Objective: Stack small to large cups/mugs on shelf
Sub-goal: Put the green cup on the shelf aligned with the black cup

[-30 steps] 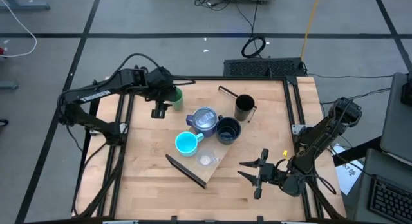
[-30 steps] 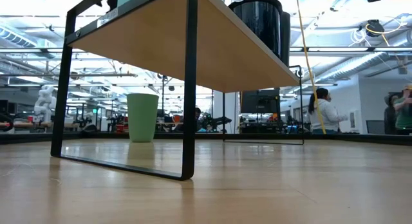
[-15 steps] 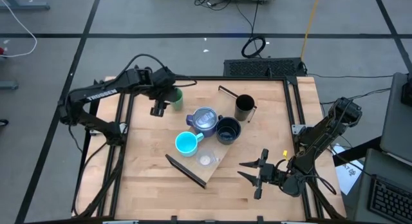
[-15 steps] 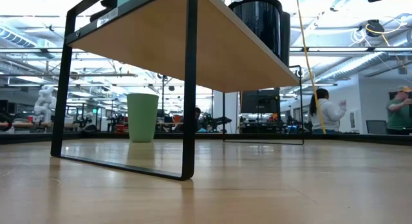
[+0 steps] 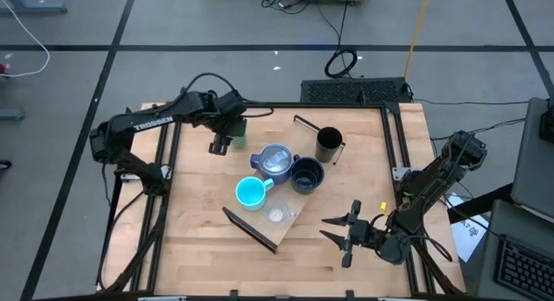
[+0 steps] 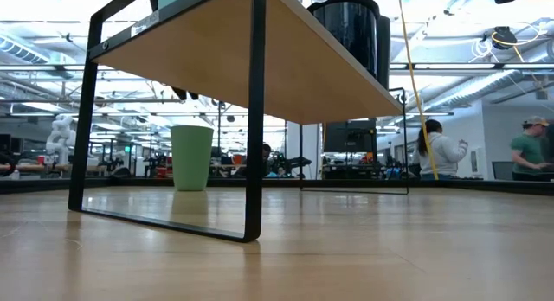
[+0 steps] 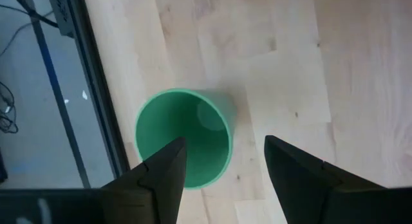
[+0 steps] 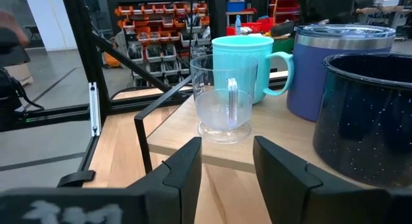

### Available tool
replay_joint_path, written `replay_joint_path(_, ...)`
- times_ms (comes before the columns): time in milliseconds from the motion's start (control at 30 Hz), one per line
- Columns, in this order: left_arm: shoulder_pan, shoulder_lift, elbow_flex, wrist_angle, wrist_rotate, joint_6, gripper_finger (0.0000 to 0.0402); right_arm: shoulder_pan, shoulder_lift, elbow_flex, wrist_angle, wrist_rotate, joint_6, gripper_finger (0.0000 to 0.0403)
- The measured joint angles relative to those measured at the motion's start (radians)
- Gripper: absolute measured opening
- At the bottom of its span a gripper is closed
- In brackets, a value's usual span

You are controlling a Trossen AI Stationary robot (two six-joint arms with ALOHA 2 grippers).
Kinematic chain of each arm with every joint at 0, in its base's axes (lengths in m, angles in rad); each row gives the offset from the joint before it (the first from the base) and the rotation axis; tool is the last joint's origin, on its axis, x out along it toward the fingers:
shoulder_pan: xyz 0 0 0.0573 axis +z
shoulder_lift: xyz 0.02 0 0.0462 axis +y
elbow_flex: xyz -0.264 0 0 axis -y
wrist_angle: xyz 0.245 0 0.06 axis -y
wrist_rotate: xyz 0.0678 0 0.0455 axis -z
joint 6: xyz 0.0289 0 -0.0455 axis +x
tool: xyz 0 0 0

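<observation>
1. The green cup (image 7: 183, 145) stands alone near the table's far left edge, bare wood around it.
2. Four mugs crowd the shelf (image 5: 260, 234).
3. The table's (image 5: 199, 249) near left is bare.

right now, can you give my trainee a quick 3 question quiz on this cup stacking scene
1. True or false: the green tumbler already stands on the shelf.
2. Which gripper hangs above the green tumbler? A) left gripper B) right gripper
3. Fill in: on the shelf, the cup nearest the right gripper is the tiny ____ cup.

Key
1. False: it stands on the tabletop, apart from the shelf.
2. A, with its fingers spread open over the rim; the right gripper waits raised at the table's near right side.
3. clear
</observation>
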State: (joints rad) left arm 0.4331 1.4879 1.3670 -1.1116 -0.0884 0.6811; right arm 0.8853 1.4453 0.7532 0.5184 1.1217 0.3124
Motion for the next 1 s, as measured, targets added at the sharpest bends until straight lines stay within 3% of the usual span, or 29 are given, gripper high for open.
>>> replay_joint_path(300, 0.013, 0.05, -0.005, -0.023, -0.029, 0.013, 0.0209, 0.0, 0.0, 0.0, -0.001, 0.0, 0.009, 0.013)
replay_joint_path(533, 0.029, 0.037, -0.097, 0.016, -0.096, 0.053, 0.0209, 0.0, 0.0, 0.0, -0.015, -0.001, 0.016, 0.013)
replay_joint_path(1000, 0.069, 0.041, -0.142, 0.136, -0.036, 0.13, 0.0209, 0.0, 0.0, 0.0, -0.015, -0.001, 0.02, 0.013)
